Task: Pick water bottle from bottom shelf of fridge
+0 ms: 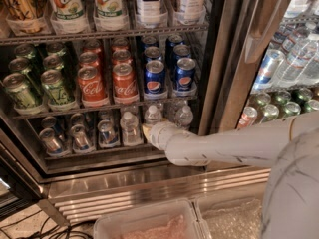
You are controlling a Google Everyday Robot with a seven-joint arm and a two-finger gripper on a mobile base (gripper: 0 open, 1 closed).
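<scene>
The fridge (227,59) stands open, with its steel frame on the right. On the bottom shelf (99,159) stand small clear water bottles with white caps (130,127) (184,115) and silver-blue cans (79,136). My white arm reaches in from the right. My gripper (146,130) is at the shelf's front, right below one water bottle (152,114) and between the two others. The wrist hides most of the gripper and that bottle's lower part.
Above are green, red and blue cans (124,81) and tall labelled bottles (112,4). A second glass door with more bottles and cans (294,63) is at the right. A clear plastic bin (149,225) sits on the floor in front.
</scene>
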